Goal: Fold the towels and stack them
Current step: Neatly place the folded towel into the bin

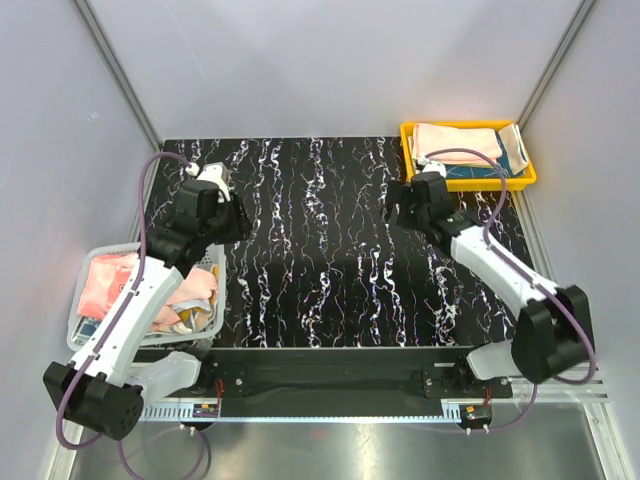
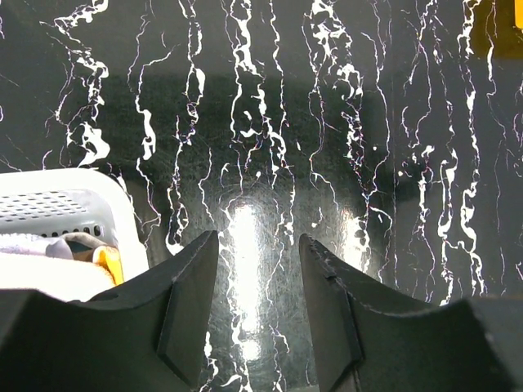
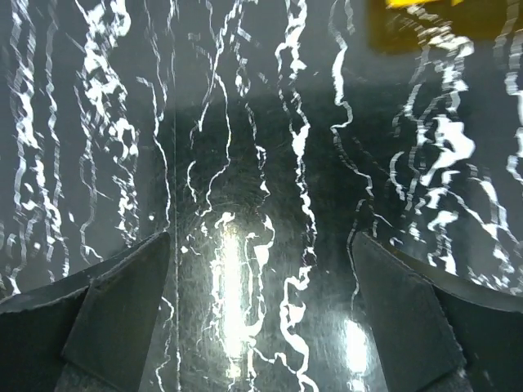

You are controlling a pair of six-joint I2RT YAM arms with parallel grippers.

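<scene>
**Towels (image 1: pixel 195 290) waiting in the basket while a stack is building in the tray**

Crumpled towels, pink, orange and cream, are lying heaped in the white mesh basket (image 1: pixel 217 295) at the near left of the black marbled surface (image 1: pixel 320 260), partly under the left arm. At the far right corner, folded towels (image 1: pixel 455 143) are sitting flat in the yellow tray (image 1: pixel 500 184), a pale pink one on top and a teal edge peeking out at the right. How many are lying in that stack cannot be told.

The left claw (image 2: pixel 257 241) is hovering over the surface just beside the basket, its jaws standing moderately apart and gripping nothing. The right claw (image 3: pixel 261 237) is hanging over the surface just in front of the tray, spread wide and likewise carrying nothing. Both wrist views are showing only marbled surface between the fingers.

By the look of it, the job is running partway through. Some towels are sitting folded and stacked, while several in the basket are looking unfolded. The arms appear to be between towels, so the next step is probably drawing a fresh one from the basket onto the surface.
</scene>
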